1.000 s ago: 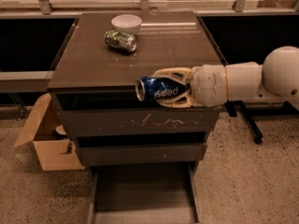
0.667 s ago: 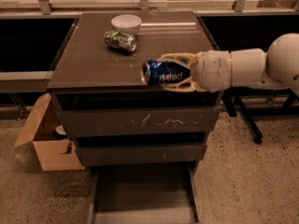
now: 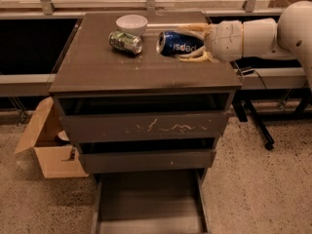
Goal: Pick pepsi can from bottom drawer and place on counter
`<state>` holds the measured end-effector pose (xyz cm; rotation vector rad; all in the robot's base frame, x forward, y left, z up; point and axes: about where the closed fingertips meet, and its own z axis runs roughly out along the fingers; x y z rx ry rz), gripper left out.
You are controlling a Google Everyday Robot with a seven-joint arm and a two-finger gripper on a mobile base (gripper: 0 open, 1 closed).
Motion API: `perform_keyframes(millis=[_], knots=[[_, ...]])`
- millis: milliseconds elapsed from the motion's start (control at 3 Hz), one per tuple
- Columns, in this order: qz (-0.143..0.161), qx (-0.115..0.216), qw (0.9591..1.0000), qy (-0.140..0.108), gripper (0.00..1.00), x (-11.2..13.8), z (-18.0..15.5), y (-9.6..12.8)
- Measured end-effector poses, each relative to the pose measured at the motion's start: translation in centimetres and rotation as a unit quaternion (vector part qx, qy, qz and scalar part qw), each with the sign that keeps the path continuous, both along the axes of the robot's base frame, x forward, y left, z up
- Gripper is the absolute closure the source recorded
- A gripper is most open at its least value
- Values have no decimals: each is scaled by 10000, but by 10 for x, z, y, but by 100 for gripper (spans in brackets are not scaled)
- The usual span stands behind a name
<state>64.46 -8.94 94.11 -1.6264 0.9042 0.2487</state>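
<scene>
The pepsi can is blue with white lettering and lies on its side, held over the back right part of the counter. My gripper reaches in from the right and is shut on the pepsi can, its pale fingers above and below it. Whether the can touches the counter I cannot tell. The bottom drawer is pulled out at the cabinet's foot, and its flat floor is bare.
A green and silver can lies on its side on the counter just left of the pepsi can. A white bowl stands behind it. An open cardboard box sits on the floor at the cabinet's left. Chair legs stand at the right.
My gripper has carried the pepsi can up from in front of the counter's edge and back over the counter, towards the green can and the bowl.
</scene>
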Motion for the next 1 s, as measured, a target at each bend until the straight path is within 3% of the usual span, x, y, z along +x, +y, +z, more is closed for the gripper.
perform_keyframes(millis=[333, 1000], knots=[[-311, 323, 9971, 616, 100, 49, -6, -6], [-524, 626, 9881, 1301, 100, 87, -36, -7]])
